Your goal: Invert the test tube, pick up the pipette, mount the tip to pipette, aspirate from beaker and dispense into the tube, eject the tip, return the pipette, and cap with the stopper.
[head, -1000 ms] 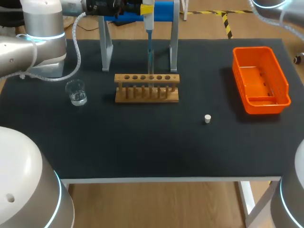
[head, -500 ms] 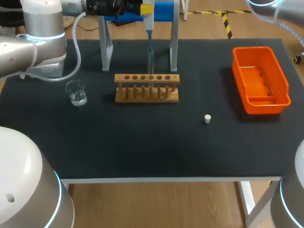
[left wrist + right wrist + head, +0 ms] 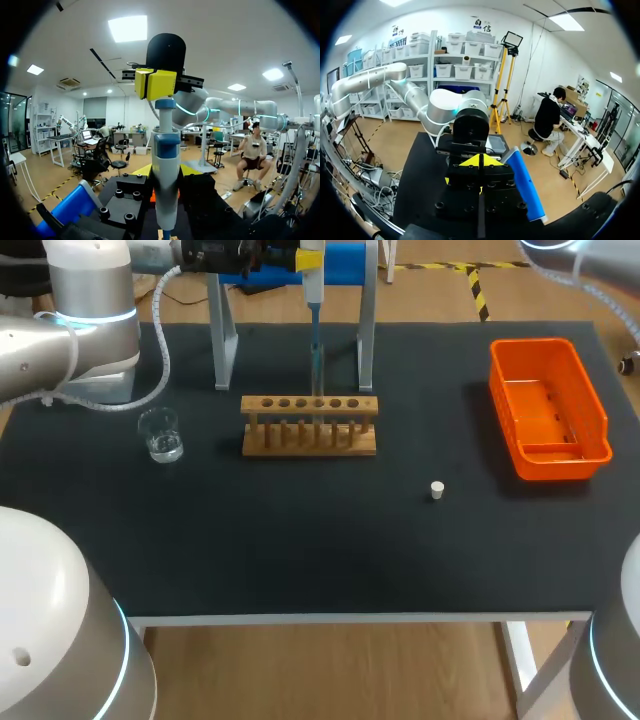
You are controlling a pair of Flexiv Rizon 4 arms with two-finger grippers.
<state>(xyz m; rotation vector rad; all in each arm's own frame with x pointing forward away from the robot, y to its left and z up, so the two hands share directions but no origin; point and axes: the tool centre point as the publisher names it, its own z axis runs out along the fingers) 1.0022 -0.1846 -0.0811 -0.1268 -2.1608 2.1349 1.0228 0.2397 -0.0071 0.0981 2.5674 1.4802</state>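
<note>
Tabletop (image 3: 300,540) black and broad. At its back edge is the stand (image 3: 225,340), grey legs under a blue bar, which I take to be the pipette's parking spot. Orange bin (image 3: 548,410) sits well off to the right, likely for the ejected tip. Rack (image 3: 310,425) holds centre stage, and the pipette (image 3: 313,290) hangs upright over it with its tip down in one of the holes. That reads as dispensing into the tube, though the tube itself is hard to pick out. Left gripper (image 3: 300,258) grasps the pipette by its body. Right gripper (image 3: 155,84) has its tips pressed together, empty, right at the pipette's head, perhaps for the plunger; contact I can't confirm. Beaker (image 3: 160,434) waits left of the rack with a little liquid. Stopper (image 3: 437,490) lies alone out front, capping not yet done. No legible label anywhere.
</note>
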